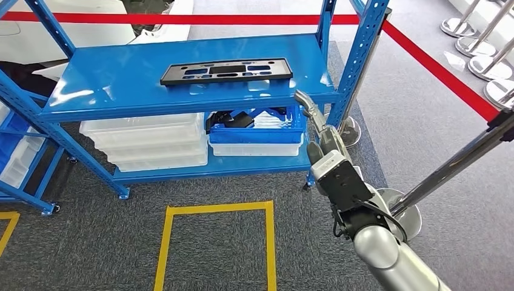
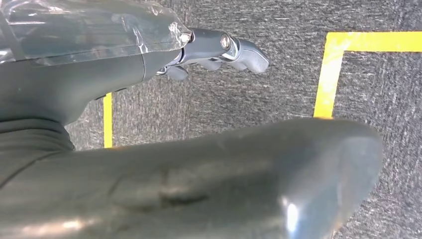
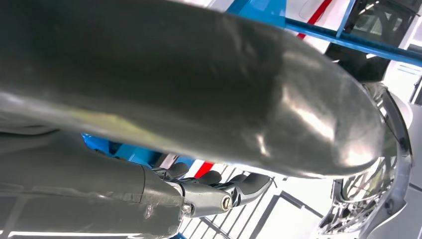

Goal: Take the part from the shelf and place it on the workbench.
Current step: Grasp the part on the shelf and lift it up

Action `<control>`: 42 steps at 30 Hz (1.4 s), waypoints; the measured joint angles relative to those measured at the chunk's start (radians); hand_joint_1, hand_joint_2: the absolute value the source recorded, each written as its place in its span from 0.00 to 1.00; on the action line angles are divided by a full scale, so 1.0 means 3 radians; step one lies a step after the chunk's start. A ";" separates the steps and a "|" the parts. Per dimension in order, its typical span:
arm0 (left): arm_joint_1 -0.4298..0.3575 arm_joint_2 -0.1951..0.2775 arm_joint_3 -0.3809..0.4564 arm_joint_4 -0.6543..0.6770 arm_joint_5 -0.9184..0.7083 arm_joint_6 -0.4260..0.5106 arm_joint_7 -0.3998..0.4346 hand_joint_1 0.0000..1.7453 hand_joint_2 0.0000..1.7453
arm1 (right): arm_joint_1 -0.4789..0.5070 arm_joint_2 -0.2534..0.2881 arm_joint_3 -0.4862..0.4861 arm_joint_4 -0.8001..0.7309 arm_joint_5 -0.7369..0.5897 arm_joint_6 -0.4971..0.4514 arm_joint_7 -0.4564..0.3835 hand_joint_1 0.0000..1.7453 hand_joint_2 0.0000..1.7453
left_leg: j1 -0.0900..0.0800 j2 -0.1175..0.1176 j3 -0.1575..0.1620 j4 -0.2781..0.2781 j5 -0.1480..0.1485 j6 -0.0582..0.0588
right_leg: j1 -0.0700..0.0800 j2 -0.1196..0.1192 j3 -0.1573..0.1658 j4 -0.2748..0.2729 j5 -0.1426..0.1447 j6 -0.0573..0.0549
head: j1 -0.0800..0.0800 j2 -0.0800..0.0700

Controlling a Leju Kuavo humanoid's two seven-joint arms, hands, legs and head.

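Blue metal shelf rack with two tiers, upper posts cut off by the frame edge, standing on grey carpet marked with yellow tape lines. On the lower tier, stacked translucent white plastic bins beside a blue plastic crate, its dark contents half hidden under the top tier and hard to make out. Flat black rectangular plastic part with cut-outs lying on the top tier, toward its right half, untouched. Right hand raised on its silver arm near the rack's right front post, short of the part, fingers extended and apart, holding nothing. Left hand over the carpet, fingers straight, nothing in them, largely masked by its own thick grey thumb
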 joint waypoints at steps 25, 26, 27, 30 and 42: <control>-0.0001 0.0000 0.0000 0.0004 -0.0037 -0.0014 0.0014 0.00 0.00 | 0.0029 0.0003 -0.0003 -0.0014 0.0078 -0.0004 -0.0010 0.00 0.00 | -0.0013 -0.0001 0.0502 -0.0852 0.0275 0.0058 | 0.0024 0.0021 -0.0088 0.0041 0.0039 0.0043 | 0.0115 0.0000; -0.0004 -0.0001 0.0000 0.0005 -0.0038 -0.0013 0.0016 0.00 0.00 | 0.0028 0.0004 -0.0005 -0.0015 0.0079 -0.0003 -0.0013 0.00 0.00 | -0.0016 0.0001 0.0478 -0.0771 0.0233 0.0042 | 0.0011 0.0017 -0.0058 0.0016 0.0036 0.0029 | 0.0099 0.0000; -0.0006 -0.0001 0.0000 0.0006 -0.0039 -0.0011 0.0017 0.00 0.00 | 0.0027 0.0005 -0.0006 -0.0017 0.0080 -0.0001 -0.0015 0.00 0.00 | -0.0016 0.0001 0.0414 -0.0624 0.0165 0.0028 | 0.0001 0.0011 -0.0029 -0.0003 0.0030 0.0015 | 0.0077 0.0000; 0.0001 -0.0001 0.0000 0.0008 -0.0038 -0.0010 0.0018 0.00 0.00 | 0.0028 0.0006 -0.0006 -0.0018 0.0079 0.0004 -0.0018 0.00 0.00 | -0.0003 0.0001 0.0053 -0.0041 -0.0016 -0.0002 | 0.0006 0.0003 0.0030 -0.0007 -0.0020 -0.0008 | 0.0018 0.0000; 0.0014 -0.0001 0.0000 0.0008 -0.0022 -0.0010 0.0025 0.00 0.00 | -0.0005 0.0006 -0.0006 -0.0024 0.0079 0.0030 -0.0023 0.00 0.00 | 0.0018 -0.0001 0.0254 -0.0846 0.0503 0.0125 | -0.0002 0.0020 0.0097 0.0223 -0.0313 0.0164 | -0.0003 0.0000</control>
